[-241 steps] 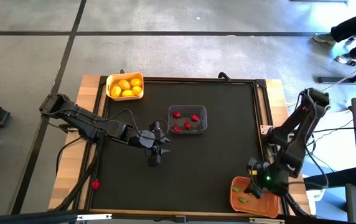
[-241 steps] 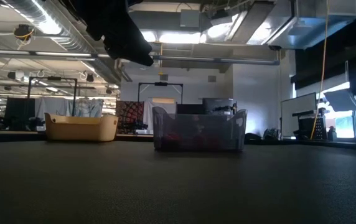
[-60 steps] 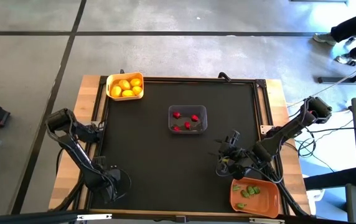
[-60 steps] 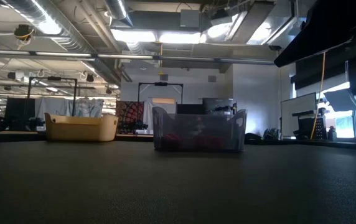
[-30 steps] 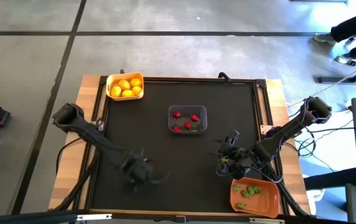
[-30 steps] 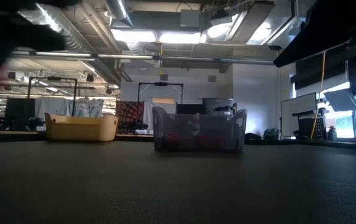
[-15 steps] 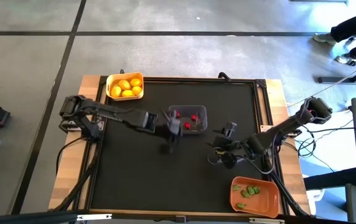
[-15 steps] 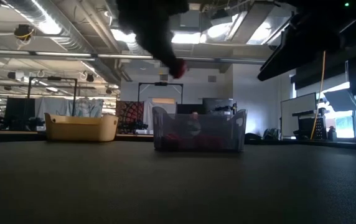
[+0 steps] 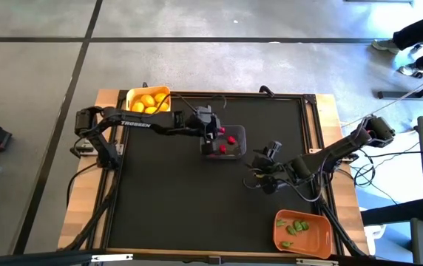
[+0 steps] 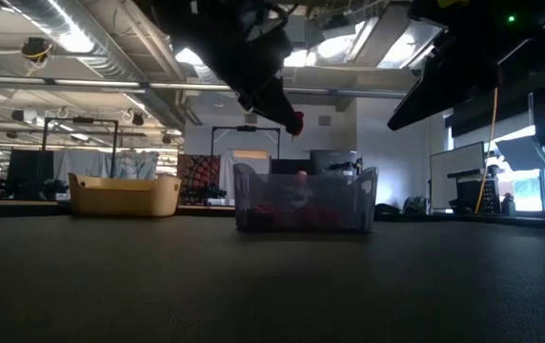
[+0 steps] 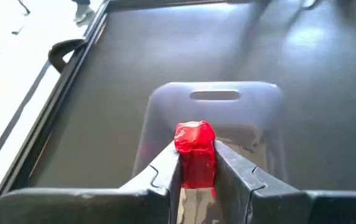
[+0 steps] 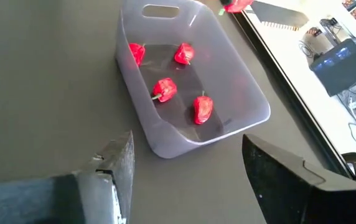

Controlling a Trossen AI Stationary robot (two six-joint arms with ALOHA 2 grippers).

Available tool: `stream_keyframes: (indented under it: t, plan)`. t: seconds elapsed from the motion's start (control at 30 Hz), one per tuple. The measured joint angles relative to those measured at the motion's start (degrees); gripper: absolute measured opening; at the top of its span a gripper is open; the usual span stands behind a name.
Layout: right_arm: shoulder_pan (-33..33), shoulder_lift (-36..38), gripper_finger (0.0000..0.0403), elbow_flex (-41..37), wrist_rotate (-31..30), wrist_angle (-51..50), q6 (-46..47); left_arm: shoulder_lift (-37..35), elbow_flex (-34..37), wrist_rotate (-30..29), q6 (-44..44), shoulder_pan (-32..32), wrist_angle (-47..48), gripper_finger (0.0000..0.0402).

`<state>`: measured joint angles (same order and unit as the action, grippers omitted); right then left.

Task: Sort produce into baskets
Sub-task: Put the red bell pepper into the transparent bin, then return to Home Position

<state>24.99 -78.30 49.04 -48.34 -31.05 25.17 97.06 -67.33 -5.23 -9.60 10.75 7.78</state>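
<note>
Left tool [image 11: 196, 163]: clamped on a small glossy red produce piece [image 11: 195, 150], lumpy and crinkled like a toy pepper, which stands out between the two dark fingers [image 11: 160, 176]. Seen from above, this tool [image 9: 213, 130] hangs over the left end of the clear, see-through rectangular plastic basket [image 9: 239, 137] with rounded corners and a slot handle, near the middle of the black tabletop [image 9: 167, 199]. In the low view the red piece [image 10: 294, 122] sits above the basket's rim [image 10: 303, 175], not touching it.

Inside the clear basket [image 12: 240, 93]: four similar red pieces [image 12: 164, 89], some with short pale stems, lying apart on its floor.

Right tool [image 9: 259, 178]: jaws spread wide and holding nothing, well above the tabletop just right of and nearer than the clear basket.

Yellow plastic basket [image 9: 132, 96], far left corner: several yellow-orange lemon-shaped fruits [image 9: 147, 102]. Orange plastic basket [image 9: 321, 244], near right corner: small green pieces [image 9: 294, 227].
</note>
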Motion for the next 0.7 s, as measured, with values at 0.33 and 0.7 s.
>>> stream_keyframes:
  t: [0.33,0.7]
  plan:
    - [-0.03,0.0,0.0237,0.0,-0.02,0.1,0.0,1.23,3.28,0.05,3.11,-0.17,-2.83,0.0149]
    - [-2.34,2.22,0.0237,3.25,1.59,-0.37,-4.32,-3.84,1.14,0.14,6.06,-2.19,4.16,0.0194]
